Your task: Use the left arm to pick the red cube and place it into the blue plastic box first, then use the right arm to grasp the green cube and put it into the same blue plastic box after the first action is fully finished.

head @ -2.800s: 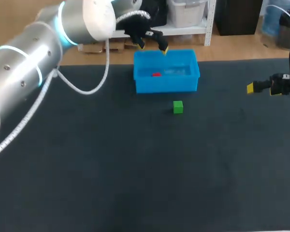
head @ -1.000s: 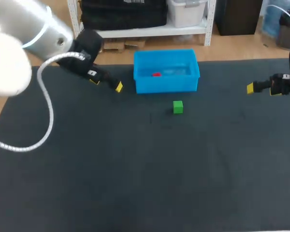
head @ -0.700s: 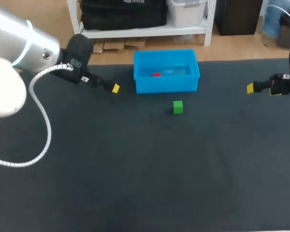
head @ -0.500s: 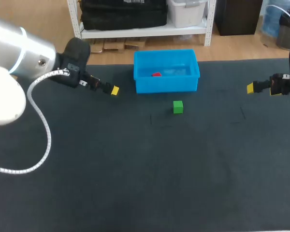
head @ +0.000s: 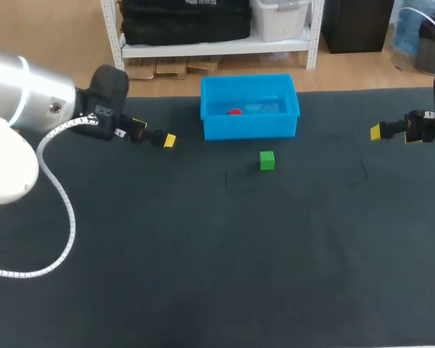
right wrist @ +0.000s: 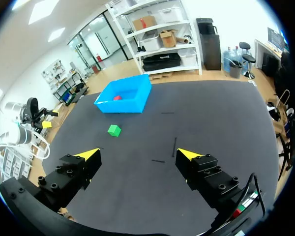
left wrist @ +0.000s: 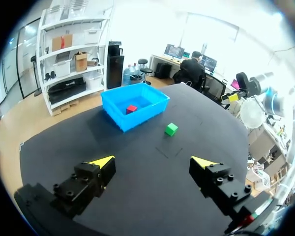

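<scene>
The red cube (head: 235,112) lies inside the blue plastic box (head: 249,125) at the table's far middle; both wrist views show the red cube (left wrist: 131,108) (right wrist: 117,98) in the blue box (left wrist: 119,120) (right wrist: 133,104) too. The green cube (head: 267,160) (left wrist: 171,129) (right wrist: 114,130) sits on the dark mat just in front of the box. My left gripper (head: 154,136) (left wrist: 154,161) hangs open and empty, left of the box. My right gripper (head: 390,130) (right wrist: 137,154) stands open and empty at the table's right edge, far from the green cube.
The black table mat (head: 217,246) stretches wide in front of the box and cube, with faint chalk marks (head: 235,181) near the green cube. The left arm's white cable (head: 65,210) loops over the table's left side.
My left arm has drawn back leftward from beside the box, its gripper still open and empty. The right arm, both cubes and the box have not moved.
</scene>
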`<state>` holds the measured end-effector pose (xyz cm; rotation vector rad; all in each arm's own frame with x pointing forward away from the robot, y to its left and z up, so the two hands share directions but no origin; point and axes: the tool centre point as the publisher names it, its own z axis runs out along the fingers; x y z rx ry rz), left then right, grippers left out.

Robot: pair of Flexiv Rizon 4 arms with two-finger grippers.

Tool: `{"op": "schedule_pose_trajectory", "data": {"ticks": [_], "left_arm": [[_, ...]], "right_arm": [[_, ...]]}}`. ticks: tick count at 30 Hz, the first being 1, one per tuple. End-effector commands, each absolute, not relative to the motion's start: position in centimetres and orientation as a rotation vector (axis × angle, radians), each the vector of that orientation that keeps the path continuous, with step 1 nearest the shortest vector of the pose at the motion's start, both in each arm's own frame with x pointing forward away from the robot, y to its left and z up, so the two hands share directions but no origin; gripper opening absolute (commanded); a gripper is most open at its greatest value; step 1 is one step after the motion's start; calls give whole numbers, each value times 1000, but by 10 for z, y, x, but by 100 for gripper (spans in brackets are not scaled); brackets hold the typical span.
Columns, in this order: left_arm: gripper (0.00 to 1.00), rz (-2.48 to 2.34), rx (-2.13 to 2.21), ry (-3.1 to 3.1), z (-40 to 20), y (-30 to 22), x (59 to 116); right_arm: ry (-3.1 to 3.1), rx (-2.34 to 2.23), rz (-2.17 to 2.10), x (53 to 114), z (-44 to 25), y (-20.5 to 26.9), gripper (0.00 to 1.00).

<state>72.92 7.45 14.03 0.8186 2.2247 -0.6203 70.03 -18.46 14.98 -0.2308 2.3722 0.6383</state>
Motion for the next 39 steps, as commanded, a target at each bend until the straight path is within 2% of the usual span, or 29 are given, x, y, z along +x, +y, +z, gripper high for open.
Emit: {"op": "schedule_pose_trajectory", "data": {"ticks": [1,10,23,27,39], "left_arm": [[100,-627,818,2216,140,76,728],[100,-627,818,2216,140,76,728],[100,-627,818,2216,140,76,728],[100,-627,818,2216,140,76,728],[100,-627,818,2216,140,76,728]], "right_arm": [[2421,-268,549,700,151,-173,100],[2556,-335,181,710,157,-124,100],[2748,-226,21,715,123,-66,100],[2798,-208,186,714,115,-64,100],[2798,-208,186,714,115,-64,100]]}}
